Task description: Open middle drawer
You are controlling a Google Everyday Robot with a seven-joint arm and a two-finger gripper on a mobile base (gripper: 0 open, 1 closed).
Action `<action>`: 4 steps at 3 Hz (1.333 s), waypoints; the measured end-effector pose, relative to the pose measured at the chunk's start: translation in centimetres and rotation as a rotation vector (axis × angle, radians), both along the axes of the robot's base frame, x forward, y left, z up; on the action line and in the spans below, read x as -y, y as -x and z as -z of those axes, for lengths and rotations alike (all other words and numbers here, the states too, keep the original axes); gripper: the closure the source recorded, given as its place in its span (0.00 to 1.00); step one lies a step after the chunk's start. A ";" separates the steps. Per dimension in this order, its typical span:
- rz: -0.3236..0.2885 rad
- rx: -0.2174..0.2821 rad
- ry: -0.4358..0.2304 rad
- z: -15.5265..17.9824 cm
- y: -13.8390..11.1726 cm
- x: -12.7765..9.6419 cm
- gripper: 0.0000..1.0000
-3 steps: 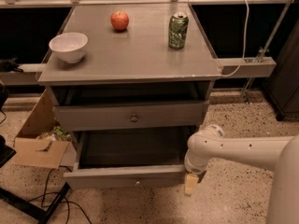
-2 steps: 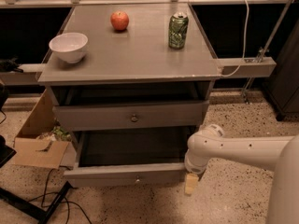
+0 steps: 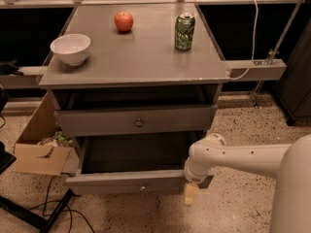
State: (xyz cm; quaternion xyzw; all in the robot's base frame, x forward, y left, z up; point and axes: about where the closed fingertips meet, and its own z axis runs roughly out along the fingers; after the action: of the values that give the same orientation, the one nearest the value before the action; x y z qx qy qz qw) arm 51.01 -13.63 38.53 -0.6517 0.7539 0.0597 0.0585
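Speckled floor (image 3: 238, 208) surrounds a grey cabinet whose top (image 3: 141, 57) carries a white bowl (image 3: 71, 47), a red apple (image 3: 124, 21) and a green can (image 3: 184, 31). Just beneath the top sits an upper drawer (image 3: 97, 122) with a round knob (image 3: 139, 123), apparently only slightly ajar. Below it the middle drawer (image 3: 107, 181) stands pulled well out, its deep dark inside open to view and its front low and near the floor. A cardboard box (image 3: 36, 154) lies beside the cabinet on the left.

From the right a white arm (image 3: 243, 157) reaches in, and the gripper (image 3: 191, 193) hangs at the right end of that drawer's front, touching or just in front of it. Whether it is clenched on anything or released cannot be told from this angle.

Judging by how far the drawer stands out, the opening looks done or nearly so. What seems left is at most a little more pull, then drawing the arm clear of the front.
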 end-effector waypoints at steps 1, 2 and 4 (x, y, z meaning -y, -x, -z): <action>-0.108 0.007 -0.090 0.8 1.3 -5.2 0.00; -0.122 0.006 -0.091 0.6 1.4 -5.7 0.00; -0.054 -0.148 0.057 -1.5 4.9 -2.7 0.18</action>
State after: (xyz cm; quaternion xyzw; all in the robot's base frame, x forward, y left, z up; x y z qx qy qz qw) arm 46.07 -10.97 39.99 -0.6670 0.7397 0.0878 -0.0174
